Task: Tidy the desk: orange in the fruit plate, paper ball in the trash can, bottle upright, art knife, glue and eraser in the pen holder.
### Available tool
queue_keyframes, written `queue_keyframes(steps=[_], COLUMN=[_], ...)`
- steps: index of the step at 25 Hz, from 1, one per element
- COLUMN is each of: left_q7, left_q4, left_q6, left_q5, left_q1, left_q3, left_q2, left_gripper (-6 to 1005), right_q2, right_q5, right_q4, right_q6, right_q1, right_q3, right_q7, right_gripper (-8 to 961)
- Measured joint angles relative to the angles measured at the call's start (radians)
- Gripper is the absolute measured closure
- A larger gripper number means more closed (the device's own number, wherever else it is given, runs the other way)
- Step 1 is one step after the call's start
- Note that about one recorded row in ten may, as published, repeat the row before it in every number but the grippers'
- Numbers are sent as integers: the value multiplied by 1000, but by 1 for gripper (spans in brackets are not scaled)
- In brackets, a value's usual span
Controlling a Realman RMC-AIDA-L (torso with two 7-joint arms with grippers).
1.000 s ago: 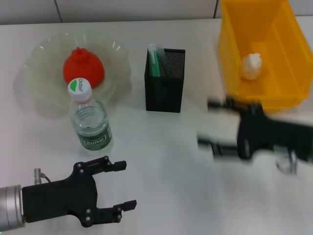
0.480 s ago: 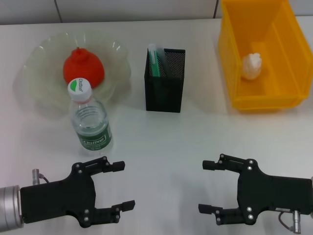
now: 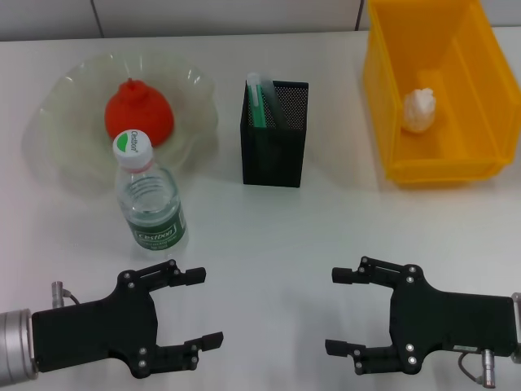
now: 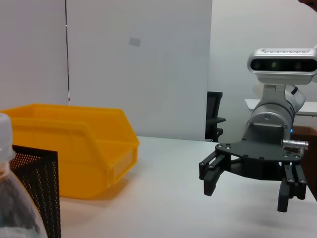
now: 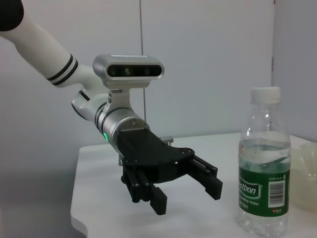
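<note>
- On the white desk (image 3: 277,236) we see the orange (image 3: 138,114) lying in the pale-green fruit plate (image 3: 65,98), at the far left side.
- The water bottle (image 3: 151,204) stands upright just in front of the plate, with its white-green cap on top; in the right wrist view the bottle (image 5: 262,168) also stands straight on the desk.
- The black mesh pen holder (image 3: 275,134) stands in the middle, between the plate and the trash can.
- The mint-green art knife (image 3: 257,102) sticks out of the pen holder at its left corner. We cannot make out the glue or the eraser inside the mesh.
- The yellow trash can (image 3: 391,90) is at the far right, and the white paper ball (image 3: 420,110) lies inside it.
- The left gripper (image 3: 195,308) hovers low over the near left part of the desk, in front of the bottle; its fingers are spread apart and hold nothing.
- The right gripper (image 3: 346,311) hovers over the near right part of the desk, well apart from the trash can; its fingers are also spread wide and empty.
- In the left wrist view we see the right gripper (image 4: 245,186) above the bare desk, with the yellow bin farther off.
</note>
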Motion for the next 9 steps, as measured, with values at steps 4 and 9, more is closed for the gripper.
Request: queue_keyframes(steps=[4, 9], left_q7=[0, -1], left_q4=[0, -1], left_q6=[2, 8], left_q5=[0, 0], left_q1=[0, 5], left_q3=[-1, -1], left_q2=[0, 0], left_gripper=[197, 197], right_q2=[1, 1], right_q5=[0, 0], right_q4=[6, 7], right_q6=[0, -1], right_q1=[4, 4], right_q3=[1, 2], right_q7=[0, 0], right_gripper=[119, 119])
